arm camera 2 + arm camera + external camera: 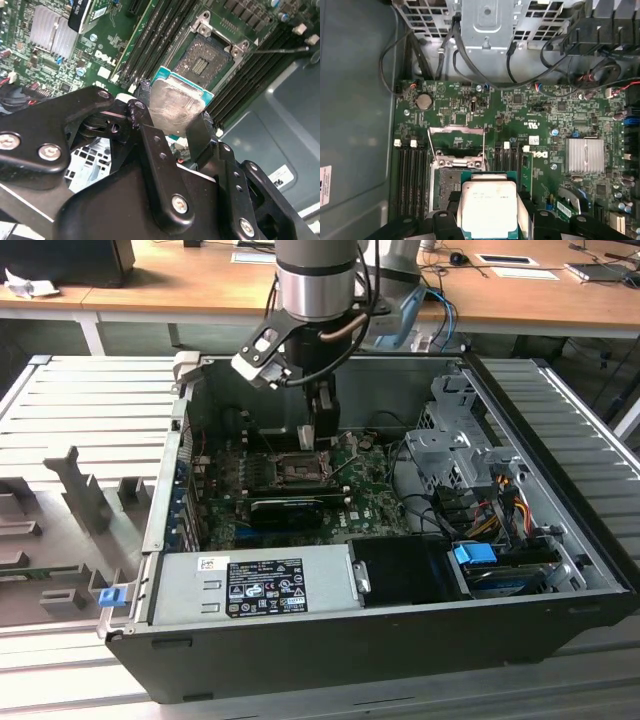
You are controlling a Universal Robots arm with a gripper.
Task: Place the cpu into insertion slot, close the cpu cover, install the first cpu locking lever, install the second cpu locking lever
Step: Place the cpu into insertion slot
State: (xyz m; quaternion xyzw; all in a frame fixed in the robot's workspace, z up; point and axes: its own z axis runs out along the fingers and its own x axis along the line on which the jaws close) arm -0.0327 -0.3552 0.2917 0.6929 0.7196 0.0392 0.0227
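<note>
arm: the arm (318, 280) reaches down from above into the open computer case (400, 650), over the far part of the green board (375, 502).
gripper: the gripper (322, 440) is closed on the cpu. in both wrist views its black fingers (199, 131) press against opposite edges of the chip.
cpu: the cpu (176, 106) sits between the fingers with its pale metal top facing the cameras and a green rim showing along one side. it is held above the board, not seated.
insertion slot: the insertion slot (202, 60) lies bare, its contact field uncovered. in the first wrist view the held chip overlaps one edge of it.
cpu cover: the cpu cover (456, 130) is swung open, raised off the slot on the side toward the coin cell (424, 101).
lever: a thin metal rod (280, 49) sticks out from a corner of the slot across the dark memory slots (155, 35).
heatsink: a ribbed silver heatsink (584, 155) stands on the board well apart from the slot.
long black card: the long black card (290, 508) lies across the board, nearer the exterior camera than the slot.
power supply: a grey power supply (250, 585) runs along the case's near wall.
drive cage: a metal drive cage (450, 445) stands at the exterior view's right.
</note>
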